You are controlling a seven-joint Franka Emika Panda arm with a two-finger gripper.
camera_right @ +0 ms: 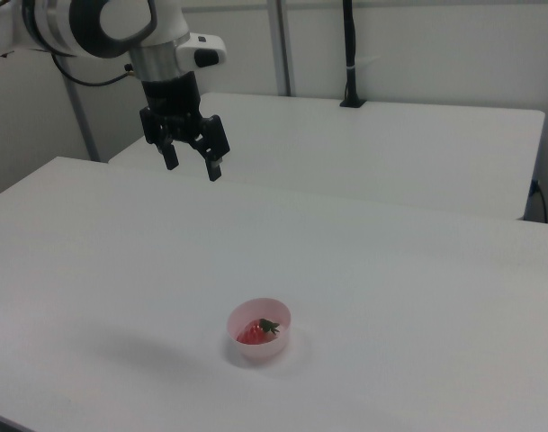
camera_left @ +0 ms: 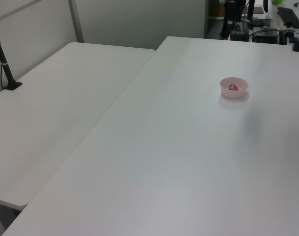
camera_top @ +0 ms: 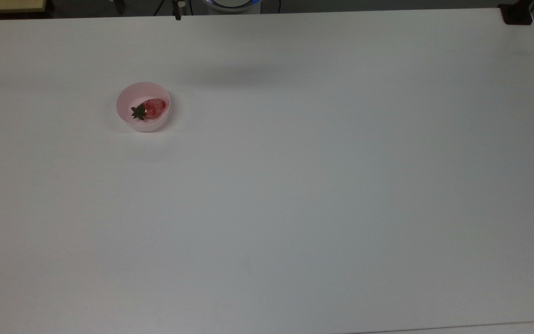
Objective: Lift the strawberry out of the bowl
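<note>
Pale pink plastic, the bowl [camera_top: 143,106] stands on the white table [camera_top: 295,195], toward 10 o'clock from the table's middle in the top view. Inside it lies the strawberry [camera_top: 149,108], red and glossy, on its side with its dark green cap pointing to 9 o'clock in the top view. In the right view the bowl [camera_right: 259,329] sits low in the picture with the strawberry [camera_right: 255,331] inside, cap turned to 3 o'clock. The gripper [camera_right: 193,165] hangs in the air well apart from the bowl, toward 11 o'clock from it in the right view, its 2 fingers [camera_right: 214,167] spread apart and holding nothing. In the left view the bowl [camera_left: 234,87] stands at about 2 o'clock on the table.
</note>
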